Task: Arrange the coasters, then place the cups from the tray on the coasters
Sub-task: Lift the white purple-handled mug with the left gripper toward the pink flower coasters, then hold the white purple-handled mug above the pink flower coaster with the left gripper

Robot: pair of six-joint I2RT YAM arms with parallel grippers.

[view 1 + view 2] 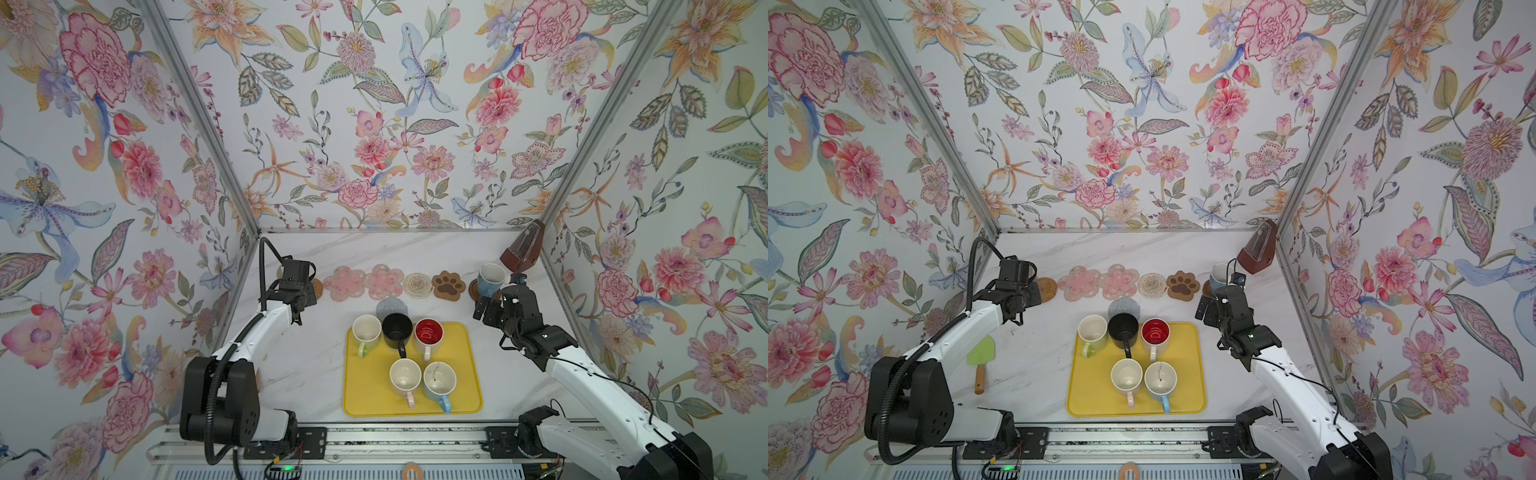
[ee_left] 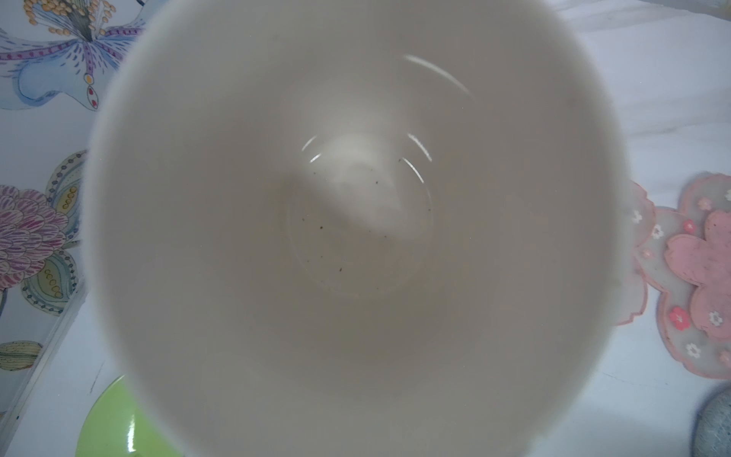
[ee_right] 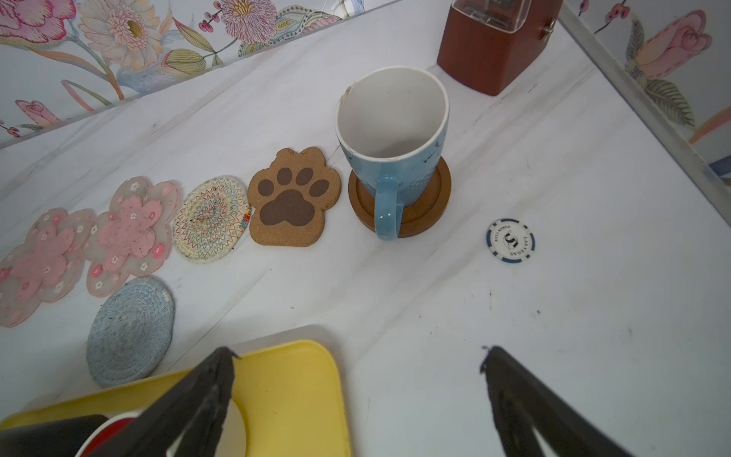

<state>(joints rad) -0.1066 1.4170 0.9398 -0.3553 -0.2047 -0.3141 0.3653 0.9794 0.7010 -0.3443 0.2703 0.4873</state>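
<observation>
My left gripper [image 1: 296,286] hangs over the row's left end by the tan rattan coaster [image 1: 1047,287], shut on a cup whose white inside [image 2: 356,221] fills the left wrist view; its fingers are hidden. Two pink flower coasters [image 1: 344,284] [image 1: 384,281], a beige woven one [image 1: 417,284] and the paw-print [image 3: 292,198] follow. A light blue cup [image 3: 391,158] stands on the dark wooden coaster [image 3: 427,205]. My right gripper [image 3: 358,351] is open, just short of it. The grey coaster [image 1: 390,307] lies behind the yellow tray [image 1: 465,386], which holds several cups.
A brown metronome [image 1: 523,249] stands in the far right corner. A poker chip [image 3: 510,240] lies right of the blue cup. A green spatula with a wooden handle [image 1: 982,353] lies on the table left of the tray. Floral walls close in on three sides.
</observation>
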